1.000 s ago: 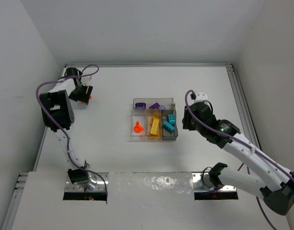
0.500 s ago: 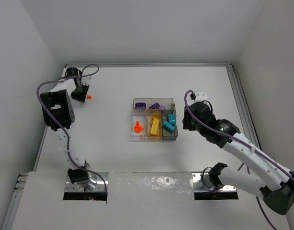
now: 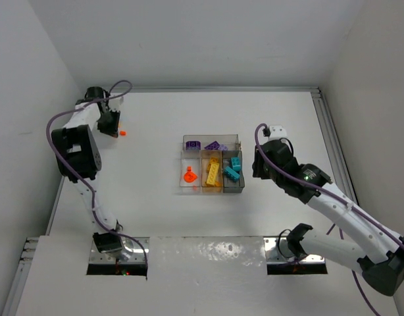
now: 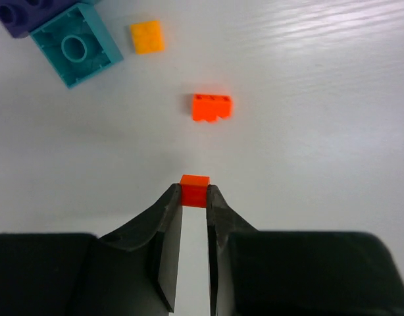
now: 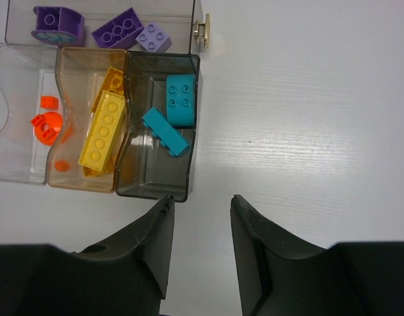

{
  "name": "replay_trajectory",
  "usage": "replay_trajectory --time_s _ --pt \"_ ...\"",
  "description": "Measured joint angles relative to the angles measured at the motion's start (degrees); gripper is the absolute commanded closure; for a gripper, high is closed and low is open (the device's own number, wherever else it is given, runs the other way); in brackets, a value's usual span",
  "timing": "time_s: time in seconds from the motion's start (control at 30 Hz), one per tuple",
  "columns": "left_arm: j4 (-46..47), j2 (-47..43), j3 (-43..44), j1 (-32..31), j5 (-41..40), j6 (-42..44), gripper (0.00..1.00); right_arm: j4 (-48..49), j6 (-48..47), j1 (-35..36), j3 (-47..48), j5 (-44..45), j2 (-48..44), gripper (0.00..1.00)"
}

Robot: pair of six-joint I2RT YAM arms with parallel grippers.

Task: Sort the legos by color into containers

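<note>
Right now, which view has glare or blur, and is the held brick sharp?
Top external: glare on the metal plate at the near edge, light otherwise even. Left wrist: the orange brick in the left gripper is sharp. Right wrist: the tray and the yellow brick in it are sharp, no strong glare.

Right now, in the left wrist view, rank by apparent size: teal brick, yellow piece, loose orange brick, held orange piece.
Teal brick: clearly largest.
Loose orange brick and yellow piece: too alike to rank.
Held orange piece: smallest, though nearest the camera.
</note>
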Motion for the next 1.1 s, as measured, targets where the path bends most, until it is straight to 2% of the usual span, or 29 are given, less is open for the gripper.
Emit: replay_trajectory --time_s 0.1,0.2,0.33,0.4,0.47,0.63,0.93,1.1 --pt "-3.30 -6.43 -0.04 -0.85 4.04 -1.81 1.00 0.07 0.11 0.00 0.00 0.09 -0.26 0.61" --pt "-4.37 -16.90 -1.01 -5.97 7.34 -2.19 1.00 0.52 0.24 0.00 -0.02 0.09 -0.11 0.61" --pt "-2.97 -29.55 -7.08 -24.90 13.70 -1.97 1.00 1.70 0.24 0.00 -0.02 -0.07 0.61 0.61" --pt "-2.36 -31.54 -11.41 -34.84 17.92 -2.05 1.00 1.86 0.26 0.00 -0.02 -0.11 0.76 0.61" --pt "-2.99 -31.01 -16.00 -39.82 20.22 -2.38 1.00 1.92 0.39 0.00 -0.02 -0.11 0.61 0.61" --pt "-3.23 -26.21 -22.69 -40.68 19.17 -4.00 0.99 2.21 0.87 0.00 -0.48 -0.02 -0.74 0.61" --pt "2.91 -22.97 -24.48 -42.34 16.48 -6.27 0.49 2.16 1.73 0.00 -0.57 0.13 -1.81 0.61" --pt "2.51 -20.11 -23.21 -42.32 12.57 -6.47 0.44 2.14 1.73 0.00 -0.57 0.13 -1.81 0.61"
